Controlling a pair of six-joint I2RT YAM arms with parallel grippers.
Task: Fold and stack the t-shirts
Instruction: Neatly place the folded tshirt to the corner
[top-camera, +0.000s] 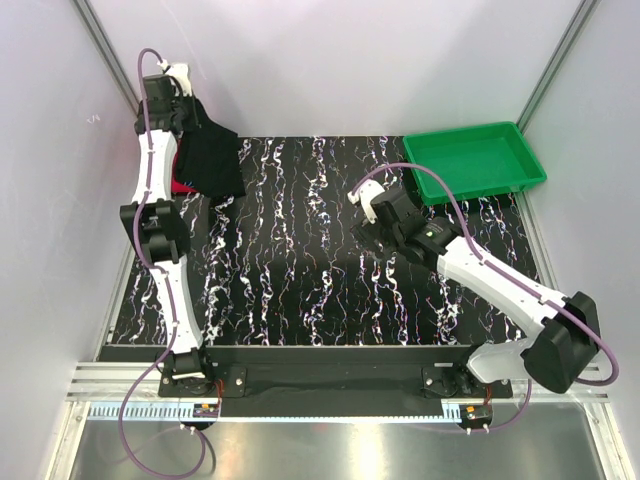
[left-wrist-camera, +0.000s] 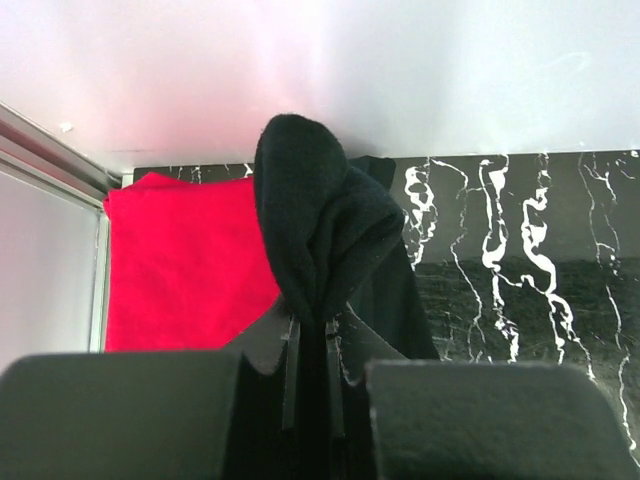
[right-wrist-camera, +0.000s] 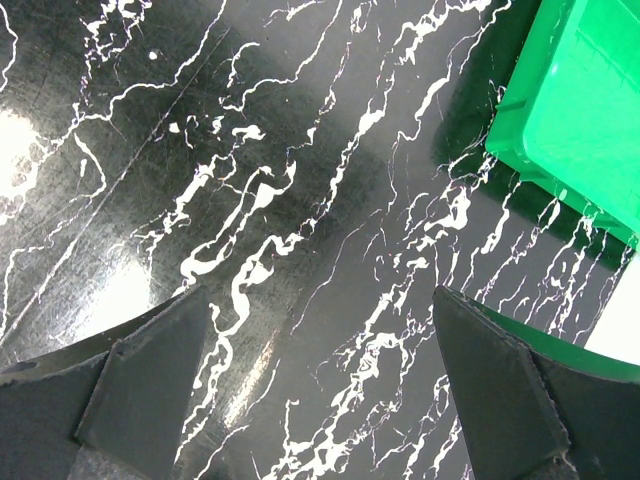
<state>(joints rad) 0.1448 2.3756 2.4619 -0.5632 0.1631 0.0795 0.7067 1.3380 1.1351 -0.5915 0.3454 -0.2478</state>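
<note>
The left arm (top-camera: 165, 250) is reaching up along the left edge of the top view, and the left gripper (top-camera: 183, 88) is pinching the black t-shirt (top-camera: 212, 155) between nearly closed jaws. The right arm (top-camera: 490, 275) is stretching from lower right toward centre, and the right gripper (top-camera: 368, 203) is hovering with its jaws spread wide.

Black marbled table (top-camera: 300, 270) carries a green tray (top-camera: 475, 162) and red t-shirt (left-wrist-camera: 185, 265).
</note>
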